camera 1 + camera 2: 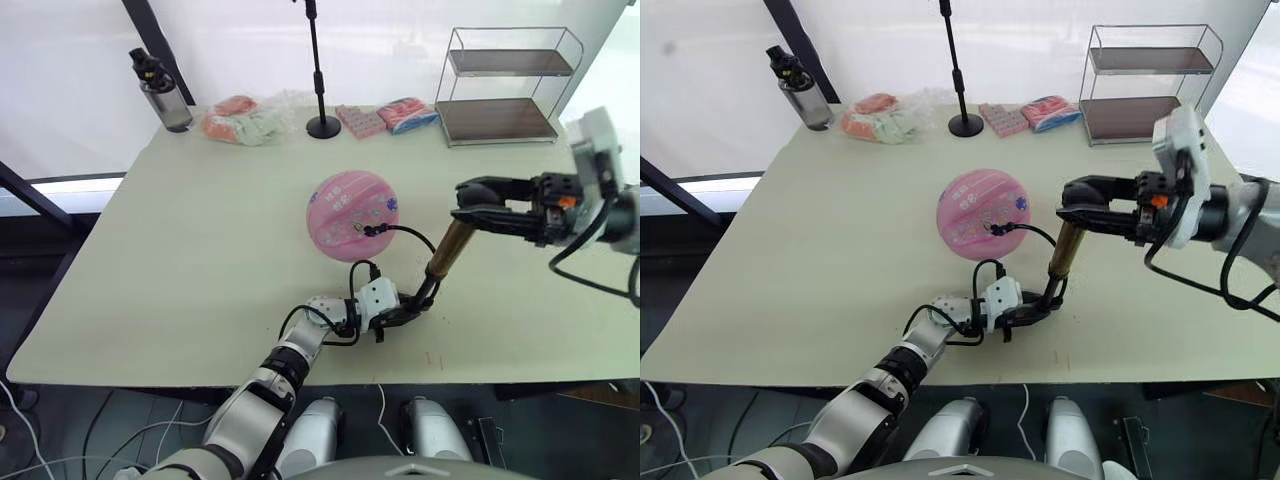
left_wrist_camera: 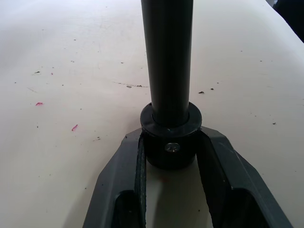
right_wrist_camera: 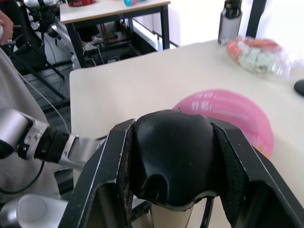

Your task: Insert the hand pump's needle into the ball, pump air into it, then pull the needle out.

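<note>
The pink ball [image 1: 351, 215] rests mid-table. The hand pump [image 1: 449, 251] stands slanted to its right, a gold cylinder with black caps. My left gripper [image 1: 418, 302] is shut on the pump's black bottom cap [image 2: 171, 145], low on the table. My right gripper [image 1: 470, 214] is shut on the black handle [image 3: 171, 161] at the pump's top. The thin black hose [image 1: 410, 232] arcs from the pump to the ball. The needle's black fitting [image 1: 364, 231] sits against the ball's front right; the pin itself is hidden.
Along the table's back edge stand a dark bottle [image 1: 165, 95], orange and pale green packets [image 1: 240, 121], a black microphone stand [image 1: 321, 125], more packets [image 1: 388, 117] and a wire shelf [image 1: 505, 85]. The table's front edge [image 1: 300, 372] runs just behind my left wrist.
</note>
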Robot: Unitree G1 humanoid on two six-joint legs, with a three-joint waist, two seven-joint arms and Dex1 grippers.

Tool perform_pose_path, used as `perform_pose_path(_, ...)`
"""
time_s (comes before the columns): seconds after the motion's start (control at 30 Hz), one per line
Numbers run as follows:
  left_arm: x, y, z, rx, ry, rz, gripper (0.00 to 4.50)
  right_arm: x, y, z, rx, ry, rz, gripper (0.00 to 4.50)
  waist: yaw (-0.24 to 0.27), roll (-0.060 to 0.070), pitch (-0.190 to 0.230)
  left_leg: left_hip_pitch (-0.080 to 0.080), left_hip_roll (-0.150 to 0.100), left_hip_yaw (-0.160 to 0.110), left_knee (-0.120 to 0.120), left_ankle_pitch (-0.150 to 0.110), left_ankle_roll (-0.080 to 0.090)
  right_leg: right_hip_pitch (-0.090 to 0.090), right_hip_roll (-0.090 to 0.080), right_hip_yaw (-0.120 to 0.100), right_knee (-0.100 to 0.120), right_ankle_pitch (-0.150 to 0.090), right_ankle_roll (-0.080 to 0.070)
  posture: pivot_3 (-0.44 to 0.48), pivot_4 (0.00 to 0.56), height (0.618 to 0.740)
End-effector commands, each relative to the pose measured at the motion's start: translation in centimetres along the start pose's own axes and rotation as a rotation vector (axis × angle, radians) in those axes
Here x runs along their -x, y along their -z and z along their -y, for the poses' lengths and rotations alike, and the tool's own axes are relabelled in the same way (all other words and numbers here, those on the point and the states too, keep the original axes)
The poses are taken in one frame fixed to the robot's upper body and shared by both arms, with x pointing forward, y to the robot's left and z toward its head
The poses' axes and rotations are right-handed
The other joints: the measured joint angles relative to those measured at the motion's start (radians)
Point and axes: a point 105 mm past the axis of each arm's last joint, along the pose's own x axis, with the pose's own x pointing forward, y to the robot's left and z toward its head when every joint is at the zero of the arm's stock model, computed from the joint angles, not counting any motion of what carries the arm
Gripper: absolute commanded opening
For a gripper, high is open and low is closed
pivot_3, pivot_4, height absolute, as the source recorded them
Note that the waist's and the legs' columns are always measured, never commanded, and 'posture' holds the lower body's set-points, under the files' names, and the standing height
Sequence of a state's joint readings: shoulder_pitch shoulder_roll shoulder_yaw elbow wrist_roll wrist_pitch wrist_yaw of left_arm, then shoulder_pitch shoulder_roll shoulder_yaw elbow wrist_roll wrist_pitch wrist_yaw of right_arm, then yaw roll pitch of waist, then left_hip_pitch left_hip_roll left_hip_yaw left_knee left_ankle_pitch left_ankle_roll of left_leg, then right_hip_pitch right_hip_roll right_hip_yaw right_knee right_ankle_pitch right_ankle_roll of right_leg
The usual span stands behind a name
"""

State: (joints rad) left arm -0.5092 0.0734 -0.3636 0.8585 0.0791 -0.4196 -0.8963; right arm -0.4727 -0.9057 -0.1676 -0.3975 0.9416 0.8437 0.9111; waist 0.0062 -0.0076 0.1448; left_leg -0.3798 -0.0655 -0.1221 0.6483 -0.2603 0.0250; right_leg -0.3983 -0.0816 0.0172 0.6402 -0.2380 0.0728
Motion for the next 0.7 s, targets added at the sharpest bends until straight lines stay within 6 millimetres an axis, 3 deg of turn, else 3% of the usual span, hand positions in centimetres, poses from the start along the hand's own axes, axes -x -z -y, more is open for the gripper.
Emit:
perform_pose_path(0.03, 1.0, 3.5, 1.6, 0.078, 0.029, -0.116, 1.07, -0.9, 3.5, -0.1, -0.033, 0.022, -0.090, 1.69, -0.001, 0.000, -0.001, 0.000, 0.000, 0.000, 0.000, 0.000, 0.000, 0.000, 0.000, 0.000, 0.000, 0.000, 0.000, 0.000, 0.150, 0.740)
perform_pose_path(0.4, 0.8, 3.3, 1.5, 0.070, 0.033, -0.114, 1.07, -2.3, 10.7, -0.8, -0.054, 0.060, -0.185, 1.69, -0.006, 0.000, -0.006, 0.002, 0.000, -0.001, 0.000, 0.000, 0.000, 0.002, 0.000, -0.001, 0.000, -0.001, 0.002, 0.000, 0.150, 0.740)
perform_pose_path(0.6, 1.0, 3.3, 1.4, 0.066, 0.034, -0.118, 1.07, -2.7, 12.2, -1.0, -0.043, 0.073, -0.194, 1.69, -0.013, 0.001, -0.009, 0.003, 0.000, -0.001, 0.000, 0.000, 0.000, 0.003, 0.000, -0.001, 0.000, -0.002, 0.003, 0.000, 0.150, 0.740)
perform_pose_path(0.7, 1.0, 3.3, 1.5, 0.070, 0.032, -0.116, 1.07, -2.7, 11.4, -0.9, -0.007, 0.065, -0.189, 1.69, -0.017, 0.001, -0.011, 0.003, 0.000, -0.001, 0.000, 0.000, 0.000, 0.004, 0.000, -0.001, 0.000, -0.002, 0.004, 0.000, 0.150, 0.740)
